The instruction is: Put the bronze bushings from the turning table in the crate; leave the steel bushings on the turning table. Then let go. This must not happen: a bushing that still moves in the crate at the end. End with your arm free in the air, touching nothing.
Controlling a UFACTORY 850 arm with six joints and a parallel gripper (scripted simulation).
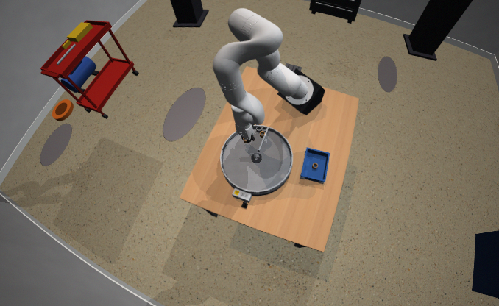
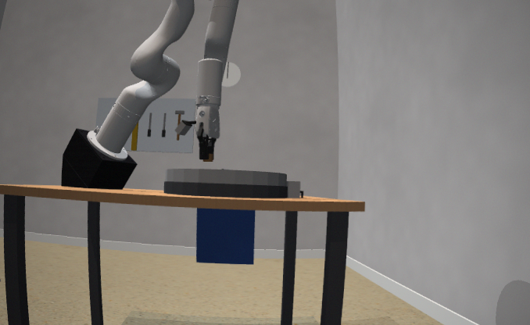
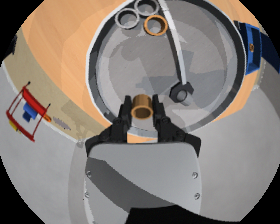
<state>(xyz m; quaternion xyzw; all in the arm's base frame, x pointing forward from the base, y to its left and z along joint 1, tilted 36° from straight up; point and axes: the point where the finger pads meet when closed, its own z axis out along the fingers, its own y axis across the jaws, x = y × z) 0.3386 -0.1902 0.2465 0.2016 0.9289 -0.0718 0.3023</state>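
No writing is showing clearly enough to read; the small control box (image 1: 241,195) at the near edge of the turning table (image 1: 278,178) is carrying a yellow mark and some grey marks, too small to make out.

The gripper (image 3: 141,121) is closing on a bronze bushing (image 3: 141,106), a short tan-gold cylinder seen side-on from the wrist view, pinched between the two black fingers. In the exterior view the gripper (image 2: 207,155) is hanging above the grey disc (image 2: 227,183) with the bushing's brown tip (image 2: 208,159) just showing below the fingers, clear of the surface. From the top the gripper (image 1: 248,139) is hovering over the far-left part of the disc, near its rim.

Three more rings are lying together against the rim of the disc: two steel bushings (image 3: 128,19), grey and thin-walled, and beside them another bronze one (image 3: 155,24), an orange-brown ring with an open centre. A thin light bar (image 3: 173,50) is running from that rim group to the dark hub (image 3: 181,91) in the middle of the disc.

The blue crate (image 1: 305,167) is sitting on the wooden table (image 1: 282,223), just to the right of the disc and apart from it, and one bronze ring (image 1: 314,165) is lying inside it. The arm's black base (image 1: 316,99) is standing at the middle of the far edge of the table
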